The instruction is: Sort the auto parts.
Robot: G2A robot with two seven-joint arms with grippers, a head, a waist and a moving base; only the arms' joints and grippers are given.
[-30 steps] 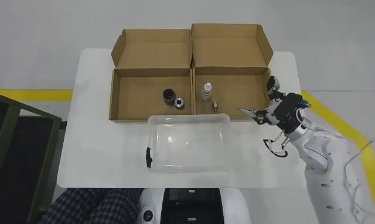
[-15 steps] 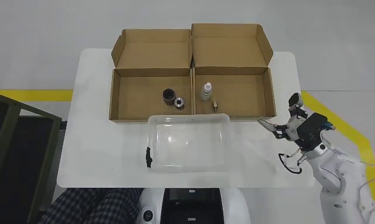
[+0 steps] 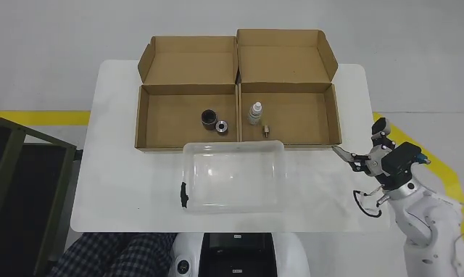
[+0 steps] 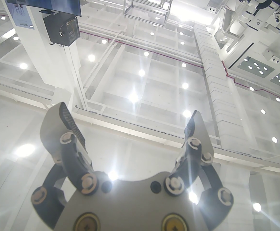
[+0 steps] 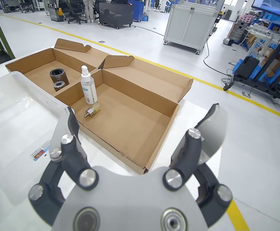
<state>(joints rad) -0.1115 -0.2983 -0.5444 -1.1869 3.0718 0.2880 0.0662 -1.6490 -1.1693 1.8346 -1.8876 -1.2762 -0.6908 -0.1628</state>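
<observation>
- Both left fingers [image 4: 68, 122] gape wide, empty, aimed at the ceiling.
- One black part [image 3: 183, 196] at the clear bin [image 3: 232, 145]'s edge, well apart from the right fingers [image 5: 70, 122], looks unsorted.
- The cylinder [image 3: 209, 118] and ring [image 3: 221, 127] sit in the left box [image 3: 163, 121]; the bottle [image 3: 255, 112] and stud [image 3: 266, 130] sit in the right box [image 3: 308, 117], nearer those fingers.
- The right fingers are wide and empty.

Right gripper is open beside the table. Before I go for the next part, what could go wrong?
1. The small black part lies at the clear plastic bin's left rim, across the bin from the open right gripper; reaching over could snag the rim.
2. The upright white spray bottle in the right cardboard box could topple if bumped.
3. The left gripper faces the ceiling, so its camera can't guide it yet.
</observation>
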